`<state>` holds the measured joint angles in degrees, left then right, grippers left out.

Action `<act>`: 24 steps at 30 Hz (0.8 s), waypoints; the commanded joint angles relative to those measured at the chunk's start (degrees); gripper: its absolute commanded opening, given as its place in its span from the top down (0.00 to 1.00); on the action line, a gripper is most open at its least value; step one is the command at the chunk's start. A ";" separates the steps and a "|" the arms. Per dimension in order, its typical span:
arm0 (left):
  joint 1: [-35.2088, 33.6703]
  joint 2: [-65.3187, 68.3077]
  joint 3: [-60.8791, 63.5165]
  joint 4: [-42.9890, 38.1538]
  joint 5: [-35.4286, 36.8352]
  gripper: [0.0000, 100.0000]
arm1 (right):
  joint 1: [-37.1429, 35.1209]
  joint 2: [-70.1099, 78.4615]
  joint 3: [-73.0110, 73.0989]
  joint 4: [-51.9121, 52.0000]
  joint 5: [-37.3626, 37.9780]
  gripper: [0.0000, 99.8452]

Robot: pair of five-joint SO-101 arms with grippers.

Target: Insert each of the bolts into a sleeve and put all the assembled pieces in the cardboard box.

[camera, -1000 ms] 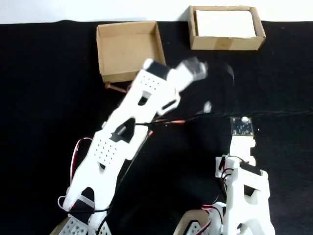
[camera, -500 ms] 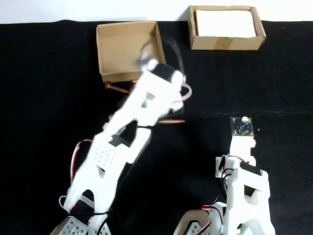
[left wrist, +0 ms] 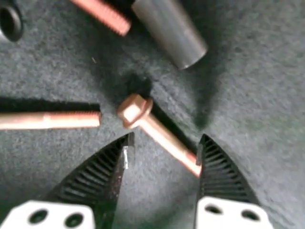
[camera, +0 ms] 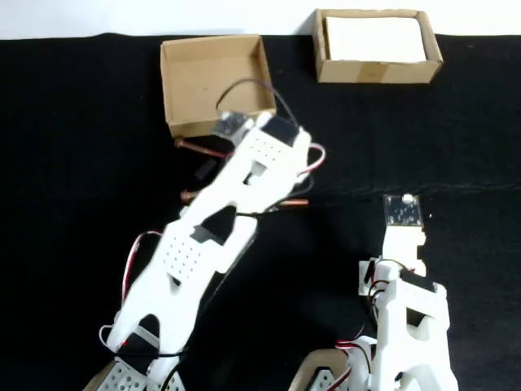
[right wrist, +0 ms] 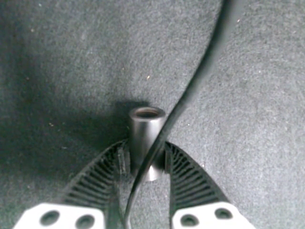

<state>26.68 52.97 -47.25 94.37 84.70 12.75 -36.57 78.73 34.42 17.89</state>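
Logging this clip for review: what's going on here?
The left gripper is open, jaws either side of a copper bolt lying on the black cloth, with more bolts and a loose sleeve close by. The right gripper is shut on a grey sleeve. No visible bolt is in a sleeve yet.

A copper-coloured hex-head bolt is lying near two more bolts and a grey metal sleeve. A second sleeve is sitting in the right gripper's jaws; the brown cardboard box is standing open.

The high camera looks down over the worktop from its 6 o'clock side; both wrist cameras face it closely.
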 commanded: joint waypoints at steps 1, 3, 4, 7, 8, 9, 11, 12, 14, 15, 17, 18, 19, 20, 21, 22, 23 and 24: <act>-1.98 0.92 -0.75 -1.32 1.58 0.78 | 0.48 1.10 -0.57 -1.01 -0.53 0.99; -3.74 2.15 -0.75 -2.37 1.58 0.78 | 0.48 1.10 -0.57 -1.01 -0.53 0.99; -4.53 2.95 -0.75 -2.64 1.49 0.78 | 0.48 1.10 -0.57 -1.01 -0.53 0.99; -5.85 4.26 -0.92 -2.64 1.23 0.78 | 0.48 1.10 -0.57 -1.01 -0.53 0.99; -5.85 4.18 -1.36 -2.46 1.23 0.78 | 0.48 1.10 -0.57 -1.01 -0.53 0.99; -5.85 4.35 -1.89 -2.46 1.23 0.78 | 0.48 1.10 -0.57 -1.01 -0.53 0.99; -5.58 4.44 -2.33 -2.46 1.14 0.78 | 0.48 1.10 -0.57 -1.01 -0.53 0.99; -5.58 4.44 -2.42 -2.46 1.14 0.80 | 0.48 1.10 -0.57 -1.01 -0.53 0.99; -5.76 4.53 -2.42 -2.81 -0.44 0.86 | 0.48 1.10 -0.57 -1.01 -0.53 0.99; -5.76 4.53 -2.42 -2.81 -1.58 0.89 | 0.48 1.10 -0.57 -1.01 -0.53 0.99; -5.85 4.53 -2.42 -2.81 -2.64 0.97 | 0.48 1.10 -0.57 -1.01 -0.53 0.99; -5.85 4.53 -2.42 -2.81 -2.90 1.00 | 0.48 1.10 -0.57 -1.01 -0.53 0.99; -5.93 4.53 -2.42 -2.81 -2.90 0.99 | 0.48 1.10 -0.57 -1.01 -0.53 0.99; -5.93 4.53 -2.42 -2.81 -2.99 0.99 | 0.48 1.10 -0.57 -1.01 -0.53 0.99; -5.93 4.53 -2.42 -2.81 -3.78 0.99 | 0.48 1.10 -0.57 -1.01 -0.53 0.99; -5.93 4.53 -2.42 -2.81 -5.19 0.99 | 0.48 1.10 -0.57 -1.01 -0.53 0.99; -5.85 4.53 -2.42 -2.73 -6.68 0.99 | 0.48 1.10 -0.57 -1.01 -0.53 0.99; -5.85 4.53 -2.51 -2.46 -8.53 0.99 | 0.48 1.10 -0.57 -1.01 -0.53 0.99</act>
<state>22.37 57.45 -49.36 91.56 79.52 12.75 -36.57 78.73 34.42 17.89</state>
